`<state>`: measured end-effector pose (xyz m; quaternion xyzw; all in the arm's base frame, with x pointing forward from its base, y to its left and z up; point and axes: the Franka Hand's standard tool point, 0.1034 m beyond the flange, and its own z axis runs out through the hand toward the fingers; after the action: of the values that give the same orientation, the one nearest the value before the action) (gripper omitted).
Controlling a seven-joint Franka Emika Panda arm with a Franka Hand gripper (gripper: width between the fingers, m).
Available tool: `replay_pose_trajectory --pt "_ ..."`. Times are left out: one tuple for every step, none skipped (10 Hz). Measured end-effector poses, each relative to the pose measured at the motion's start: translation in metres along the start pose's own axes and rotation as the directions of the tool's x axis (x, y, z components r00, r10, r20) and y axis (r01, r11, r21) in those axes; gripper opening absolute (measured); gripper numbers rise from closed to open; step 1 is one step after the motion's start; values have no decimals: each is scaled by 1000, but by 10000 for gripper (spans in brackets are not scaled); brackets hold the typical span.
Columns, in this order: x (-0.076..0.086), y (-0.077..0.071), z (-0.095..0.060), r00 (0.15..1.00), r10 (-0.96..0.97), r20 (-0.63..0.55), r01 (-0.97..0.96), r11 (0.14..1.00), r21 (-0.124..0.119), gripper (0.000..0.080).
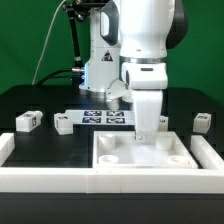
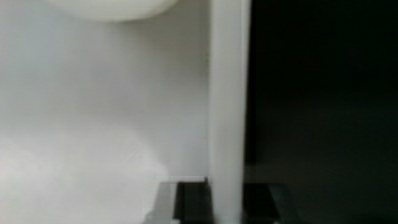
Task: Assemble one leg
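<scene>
A large flat white square piece (image 1: 145, 152) with round corner sockets lies in front of the arm. My gripper (image 1: 147, 127) points down at its far edge. In the wrist view the two dark fingers (image 2: 191, 205) stand on either side of the piece's thin white rim (image 2: 226, 100), and my gripper (image 2: 226, 192) looks shut on it. One round socket (image 2: 116, 8) shows on the piece's face. Small white legs with marker tags lie on the black table: two at the exterior view's left (image 1: 27, 121) (image 1: 63, 124), one at the right (image 1: 202, 120), and one just right of the gripper (image 1: 165, 122).
The marker board (image 1: 105, 118) lies flat behind the square piece, by the arm's base. A low white wall (image 1: 60, 178) runs along the front and up both sides, with the square piece close against it.
</scene>
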<state>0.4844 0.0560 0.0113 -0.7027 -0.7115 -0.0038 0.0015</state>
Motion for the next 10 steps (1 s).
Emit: replay_pose_trajectory --pt "6 2 0 1000 -10 -3 10 1000 -3 58" --pt "12 5 0 1000 -9 -4 9 1000 -3 58" --pt "16 7 0 1000 3 -1 -3 1000 3 58" --pt "16 7 0 1000 5 0 -5 1000 6 58" --pt "17 7 0 1000 15 1 -15 1000 11 58" --pt "19 7 0 1000 26 0 -26 1000 11 58" --pt "20 6 0 999 35 -1 -35 999 12 58" --pt "20 6 0 999 35 -1 -35 999 12 58" --pt "19 6 0 999 36 -1 -36 999 12 219" --pt "19 6 0 999 37 -1 -36 999 12 354"
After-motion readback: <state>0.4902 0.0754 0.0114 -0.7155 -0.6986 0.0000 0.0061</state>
